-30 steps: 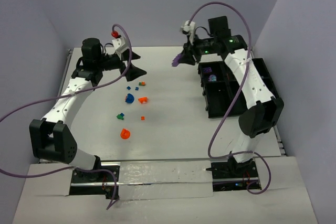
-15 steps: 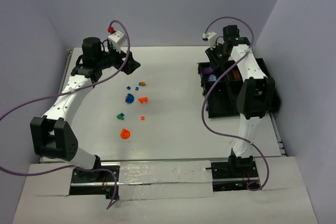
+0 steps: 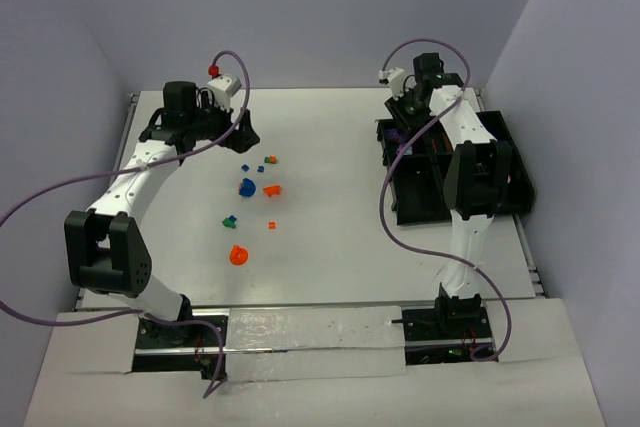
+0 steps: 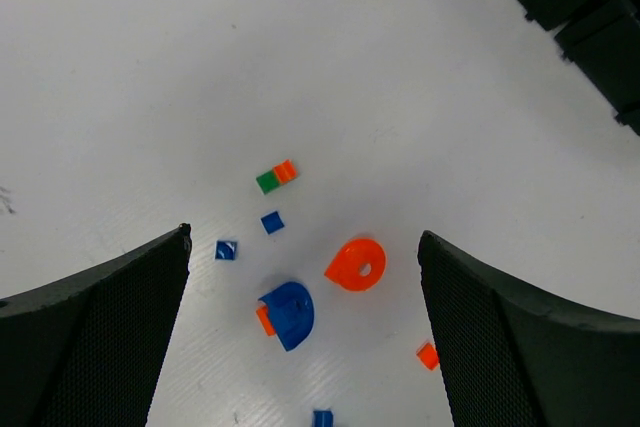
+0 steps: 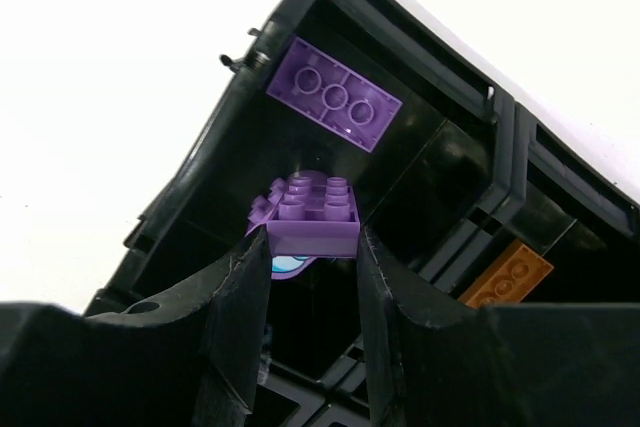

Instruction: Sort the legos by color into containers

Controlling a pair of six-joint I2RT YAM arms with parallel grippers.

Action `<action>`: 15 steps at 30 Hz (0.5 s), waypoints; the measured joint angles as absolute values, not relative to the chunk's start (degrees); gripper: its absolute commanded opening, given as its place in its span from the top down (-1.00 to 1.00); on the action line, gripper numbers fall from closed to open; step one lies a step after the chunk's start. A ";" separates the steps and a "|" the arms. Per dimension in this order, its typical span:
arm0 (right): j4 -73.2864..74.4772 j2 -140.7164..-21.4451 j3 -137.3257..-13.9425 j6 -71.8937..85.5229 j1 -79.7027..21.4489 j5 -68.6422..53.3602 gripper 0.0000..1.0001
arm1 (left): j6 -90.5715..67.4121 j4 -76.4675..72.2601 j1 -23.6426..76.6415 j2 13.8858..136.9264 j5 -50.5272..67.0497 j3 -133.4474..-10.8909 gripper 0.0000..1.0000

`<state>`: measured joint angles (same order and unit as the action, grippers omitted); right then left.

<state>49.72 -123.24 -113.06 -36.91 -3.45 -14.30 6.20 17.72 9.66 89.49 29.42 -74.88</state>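
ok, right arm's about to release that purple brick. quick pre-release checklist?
1. Purple brick clamped between the right tool fingers: ok.
2. Right tool over the tray compartment holding a purple flat brick: ok.
3. Orange brick in a separate compartment, colors not mixed: ok.
4. Drop height above the compartment floor: cannot tell.
5. Left tool open over the loose legos, away from the tray: ok.

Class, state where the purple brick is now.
The purple brick is centre of the right wrist view, gripped by the right end effector over the black tray compartment holding a longer purple brick; an orange brick lies lower right.
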 measured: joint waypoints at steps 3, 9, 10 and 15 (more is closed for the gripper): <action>49.86 -123.26 -113.06 -36.94 -3.76 -14.01 -0.15 | 8.21 18.92 9.45 89.36 28.35 -73.05 -0.99; 50.03 -123.24 -112.92 -37.02 -3.95 -13.05 -0.52 | 12.15 21.38 9.11 89.21 23.08 -69.23 -0.98; 50.11 -123.24 -112.92 -36.96 -3.95 -12.95 -0.58 | 13.05 21.78 8.97 89.06 22.39 -68.35 -0.98; 50.31 -122.62 -112.90 -36.77 -3.95 -12.86 -0.91 | 20.85 26.59 7.03 85.65 24.40 -62.88 -0.79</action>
